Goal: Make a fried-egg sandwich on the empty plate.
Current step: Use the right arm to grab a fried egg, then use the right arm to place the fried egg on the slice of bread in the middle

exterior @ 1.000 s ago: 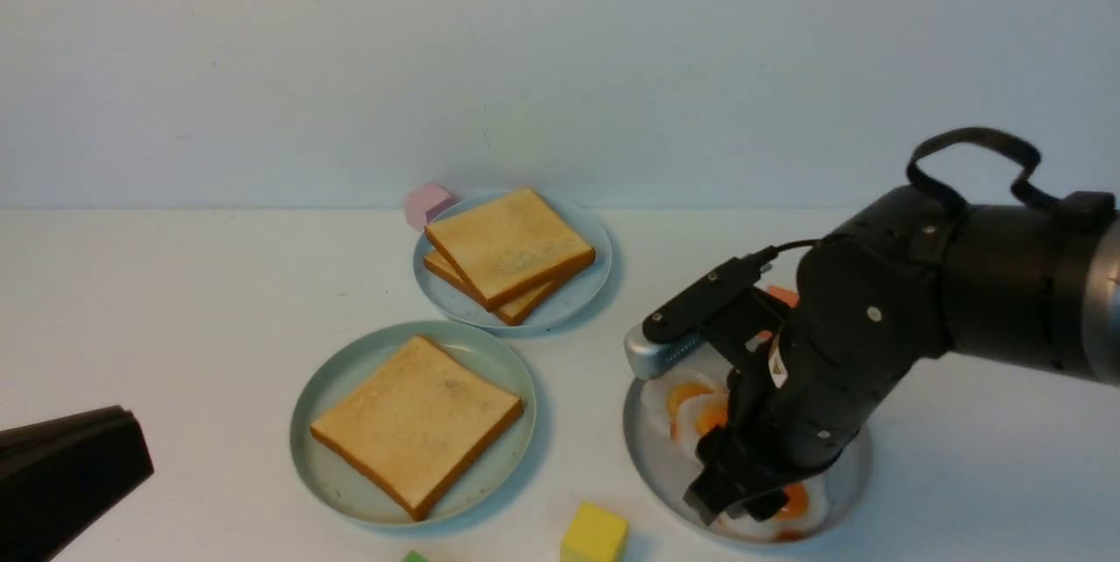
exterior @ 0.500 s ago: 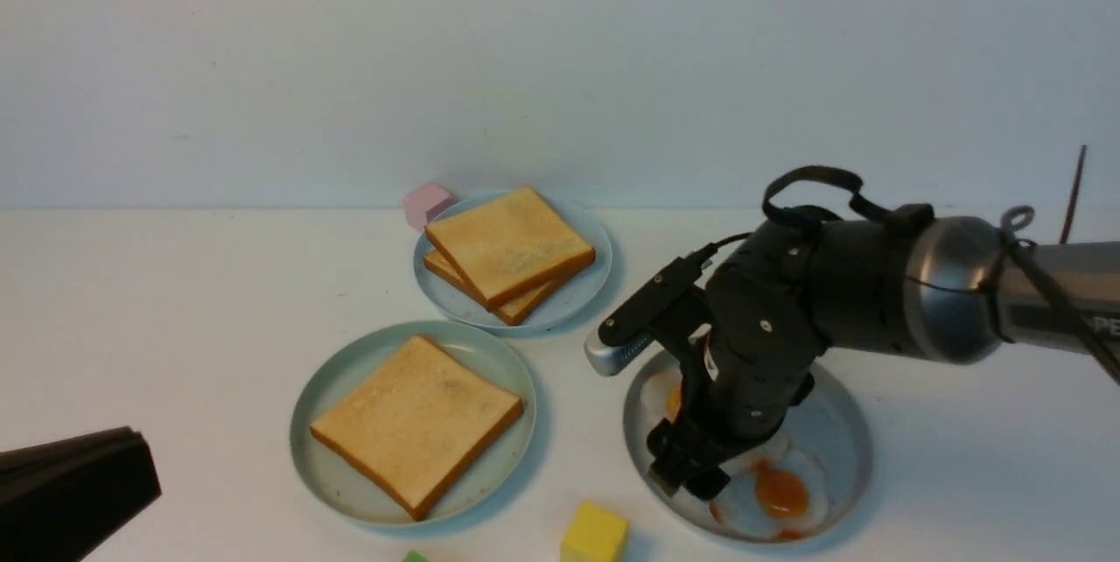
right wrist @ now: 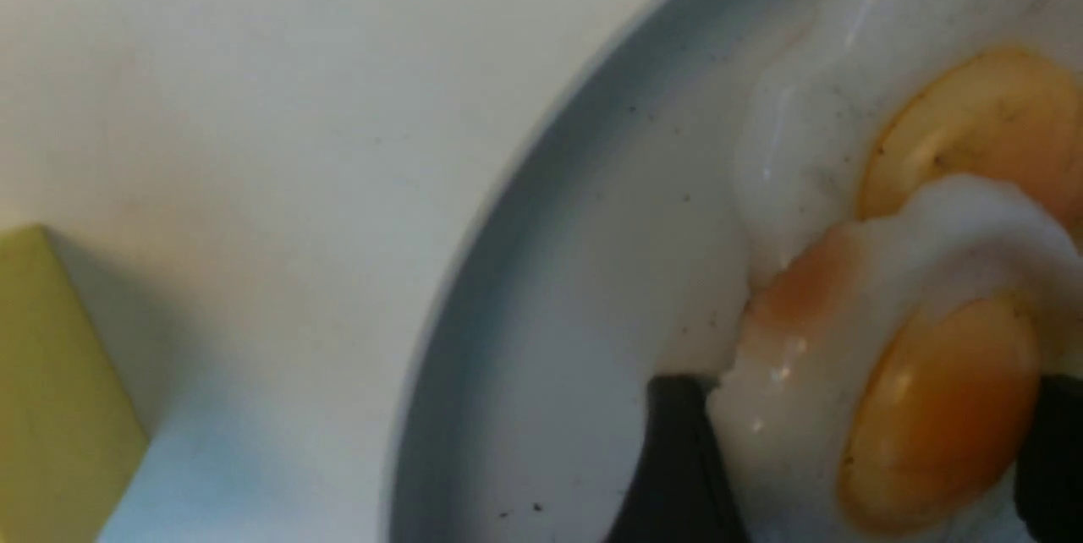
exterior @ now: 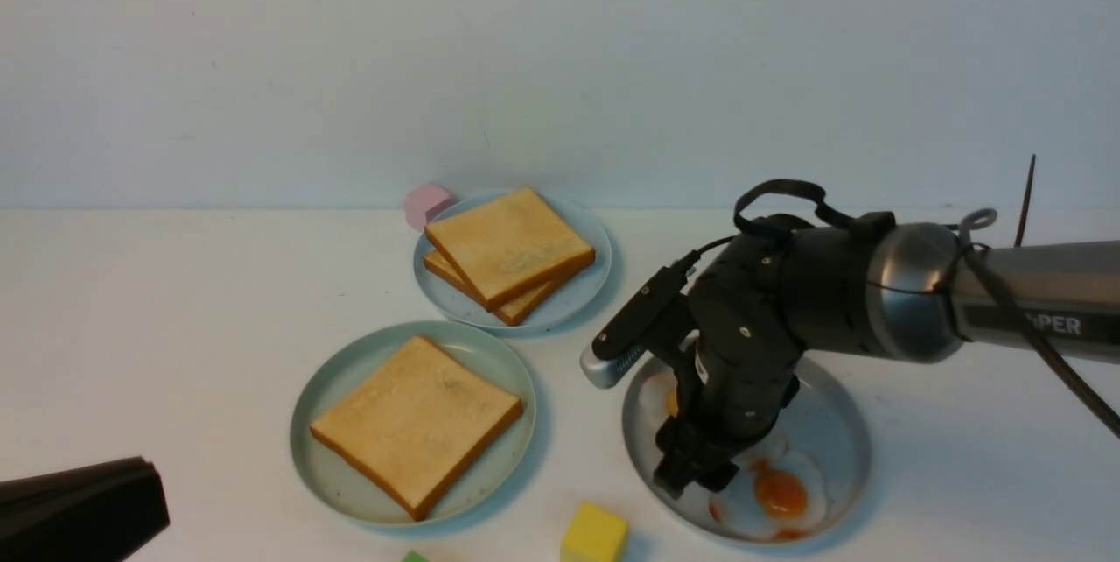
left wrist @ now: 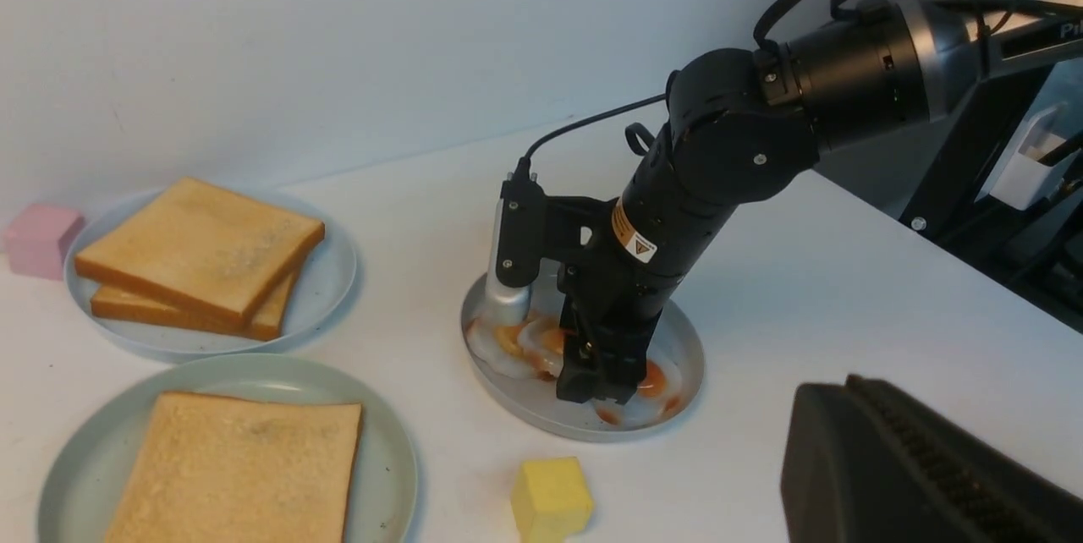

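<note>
Leftward across the grey plate [exterior: 831, 422] the right claw [exterior: 691, 479] has been carried, and it is now lowered over that plate's left part. Its jaws are set on either side of a fried egg [right wrist: 931, 408], touching its edges; whether the egg is truly pinched cannot be told. The left claw [exterior: 79, 509] is pressed together, well apart. One toast slice [exterior: 417, 422] is already laid on the green plate [exterior: 324, 387]; the egg and the top slice [exterior: 507, 242] are yet to be added.
</note>
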